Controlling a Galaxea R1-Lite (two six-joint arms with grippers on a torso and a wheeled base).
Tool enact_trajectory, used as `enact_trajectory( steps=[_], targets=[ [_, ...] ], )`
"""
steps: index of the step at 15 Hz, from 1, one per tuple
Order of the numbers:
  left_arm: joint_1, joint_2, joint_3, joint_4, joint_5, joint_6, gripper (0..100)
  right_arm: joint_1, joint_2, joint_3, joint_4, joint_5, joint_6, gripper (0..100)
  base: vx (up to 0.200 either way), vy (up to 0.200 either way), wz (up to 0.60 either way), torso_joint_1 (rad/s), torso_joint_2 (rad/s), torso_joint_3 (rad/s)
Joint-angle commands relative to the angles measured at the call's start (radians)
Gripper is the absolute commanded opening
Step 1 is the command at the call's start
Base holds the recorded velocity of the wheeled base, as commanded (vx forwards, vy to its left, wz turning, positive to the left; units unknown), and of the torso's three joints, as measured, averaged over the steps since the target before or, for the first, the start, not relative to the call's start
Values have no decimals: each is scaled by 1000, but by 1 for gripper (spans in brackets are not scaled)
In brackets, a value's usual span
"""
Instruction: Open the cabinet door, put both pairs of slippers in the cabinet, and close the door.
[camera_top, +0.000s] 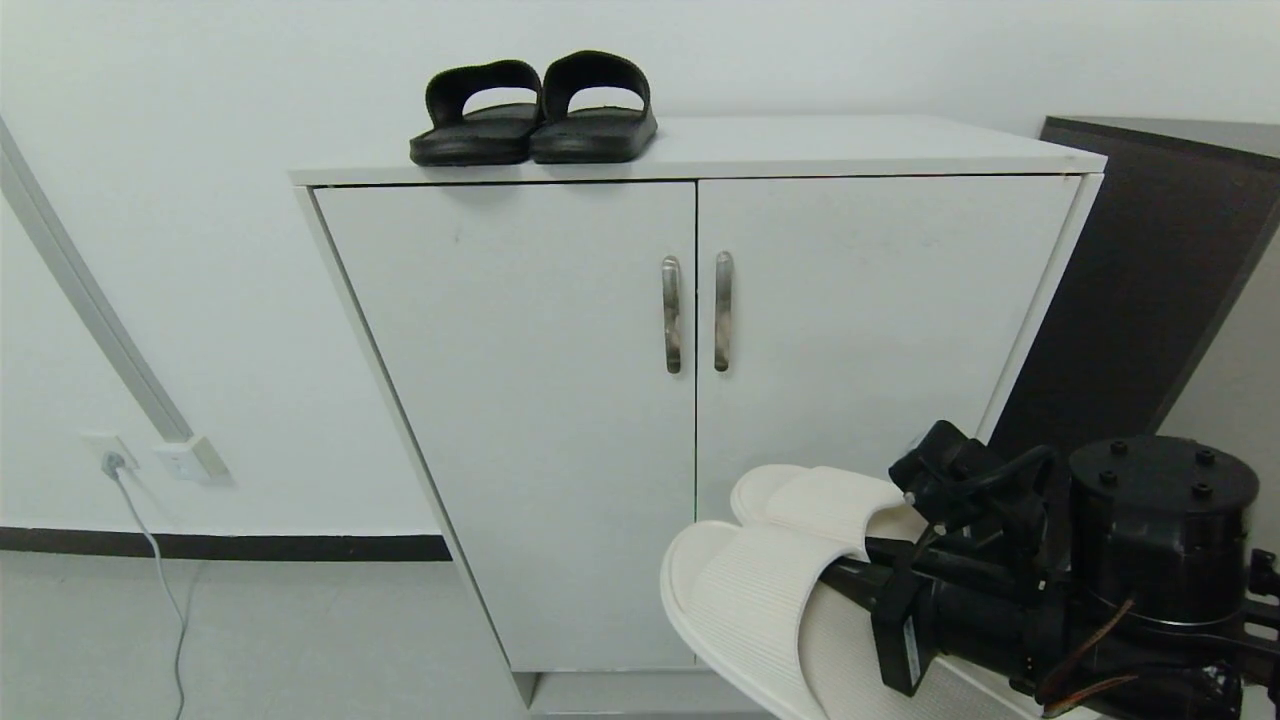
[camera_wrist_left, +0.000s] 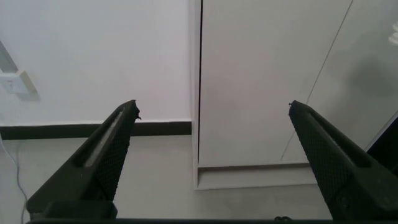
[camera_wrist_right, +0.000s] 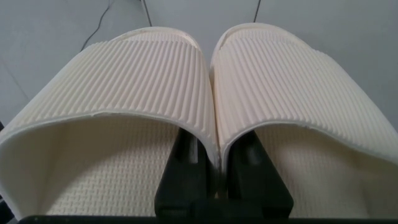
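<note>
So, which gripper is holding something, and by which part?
The right gripper holds the white slippers by their touching inner strap edges; the left gripper is empty.

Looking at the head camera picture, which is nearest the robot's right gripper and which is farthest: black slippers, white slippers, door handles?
1. white slippers: held in the right gripper, low on the robot's right.
2. door handles: halfway up the cabinet, where its doors meet.
3. black slippers: on the cabinet top, toward its left.

A plain, home-like entry room: white two-door cabinet (camera_top: 520, 420) at twelve o'clock bearing black rubber slippers (camera_top: 535, 120), white wall socket (camera_top: 188, 460) at eight o'clock.
</note>
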Motion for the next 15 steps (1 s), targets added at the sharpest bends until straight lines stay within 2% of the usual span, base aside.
enact_trajectory(
  steps=[1, 10, 12, 13, 15],
  targets=[
    [0, 0, 0, 0, -1, 0, 100, 0, -2, 3, 1, 0, 0, 0, 0, 0, 0, 0, 0, 0],
    [0, 0, -9, -3, 5, -2, 100, 0, -2, 10, 1, 3, 0, 0, 0, 0, 0, -1, 34, 31],
    [0, 41, -69, 0, 5, -48, 100, 0, -5, 11, -8, 5, 0, 0, 0, 0, 0, 2, 112, 36],
    [-1, 86, -156, 4, -7, -82, 100, 0, -3, 13, -16, 5, 0, 0, 0, 0, 0, -2, 56, 27],
    [-15, 183, -187, 8, -68, -82, 100, 2, -3, 16, -22, 3, 0, 0, 0, 0, 0, 0, 0, 0]
  ],
)
